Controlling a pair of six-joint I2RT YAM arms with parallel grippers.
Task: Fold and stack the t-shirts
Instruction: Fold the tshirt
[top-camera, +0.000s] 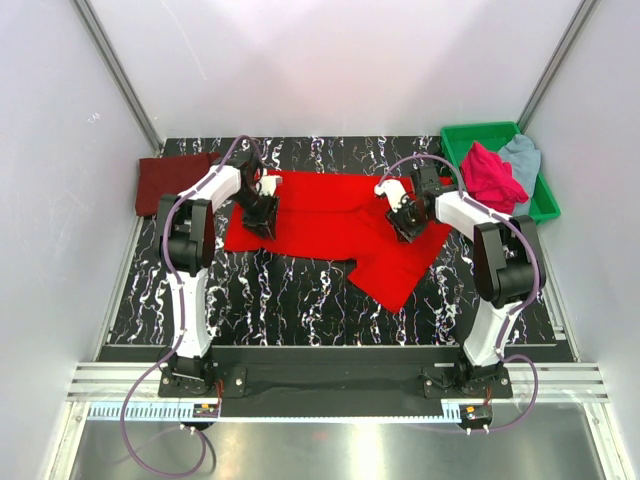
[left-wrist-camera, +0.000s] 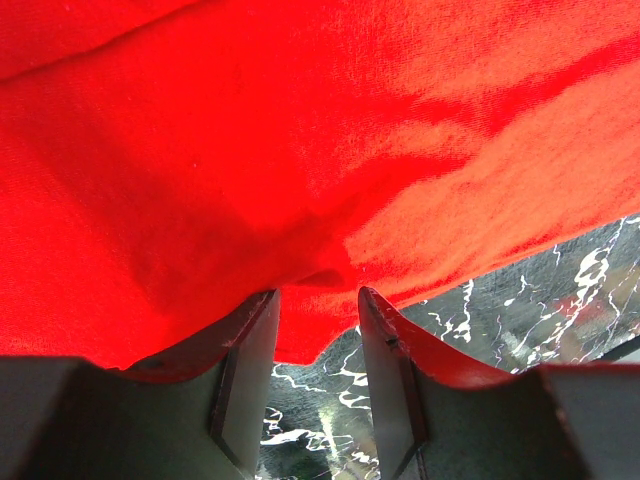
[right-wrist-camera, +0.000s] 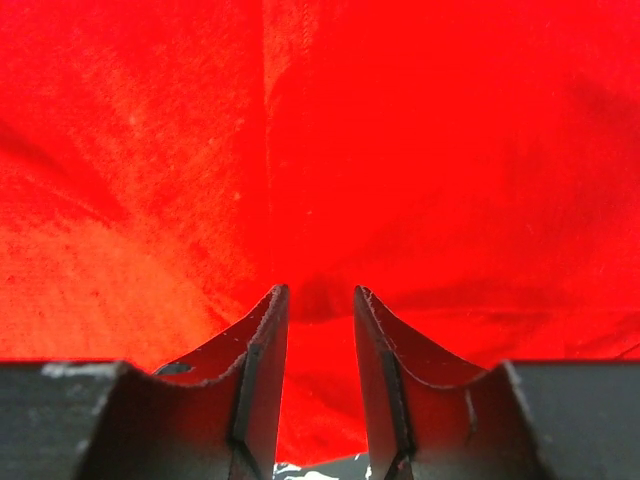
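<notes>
The bright red t-shirt (top-camera: 330, 212) lies spread on the black marbled table (top-camera: 280, 295), one part trailing toward the front right. My left gripper (top-camera: 262, 222) is down on its left edge. In the left wrist view the jaws (left-wrist-camera: 318, 292) stand apart with the shirt's hem (left-wrist-camera: 300, 150) bunched between the tips. My right gripper (top-camera: 405, 225) presses on the shirt's right side. Its jaws (right-wrist-camera: 320, 290) also stand apart, and red cloth (right-wrist-camera: 400, 150) puckers between them. A dark maroon t-shirt (top-camera: 165, 182) lies folded at the far left.
A green tray (top-camera: 480, 131) at the back right holds a magenta-pink shirt (top-camera: 490, 176) and a pale grey-blue one (top-camera: 523, 157). White walls close in on both sides and the back. Both arm bases stand at the near edge.
</notes>
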